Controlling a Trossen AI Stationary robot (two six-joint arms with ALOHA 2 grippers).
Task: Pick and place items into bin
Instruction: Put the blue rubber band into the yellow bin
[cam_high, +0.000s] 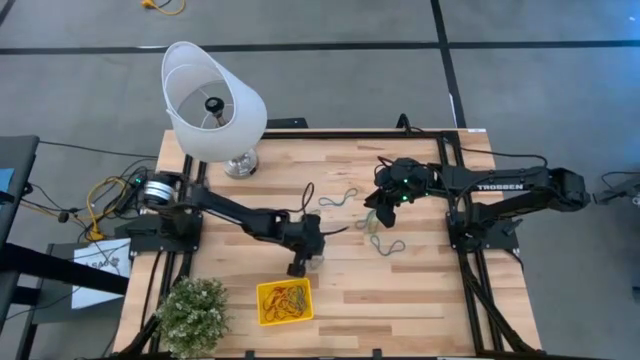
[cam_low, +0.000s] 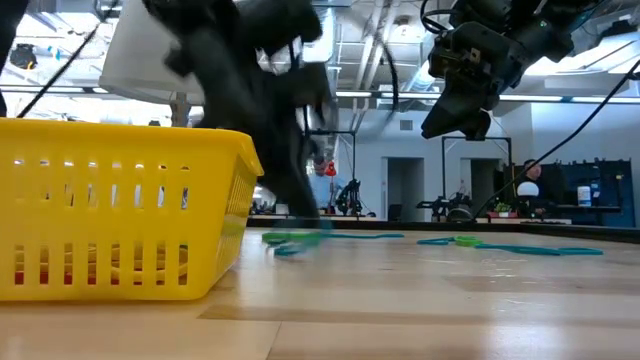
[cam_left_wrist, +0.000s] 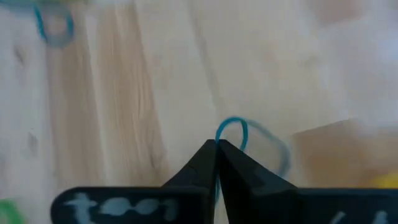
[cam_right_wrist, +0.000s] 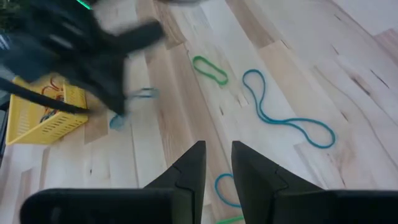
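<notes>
Yellow slatted bin; left hand pinches blue band.

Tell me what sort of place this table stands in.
Likely a robotics lab or workshop. The wooden table stands on a bare grey floor with cables trailing off it, and the low view shows a wide hall with ceiling lights, doorways and more equipment behind.

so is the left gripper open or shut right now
Shut. In the left wrist view the left gripper has its fingertips pressed together on a blue rubber band, whose loop sticks out past them.
</notes>
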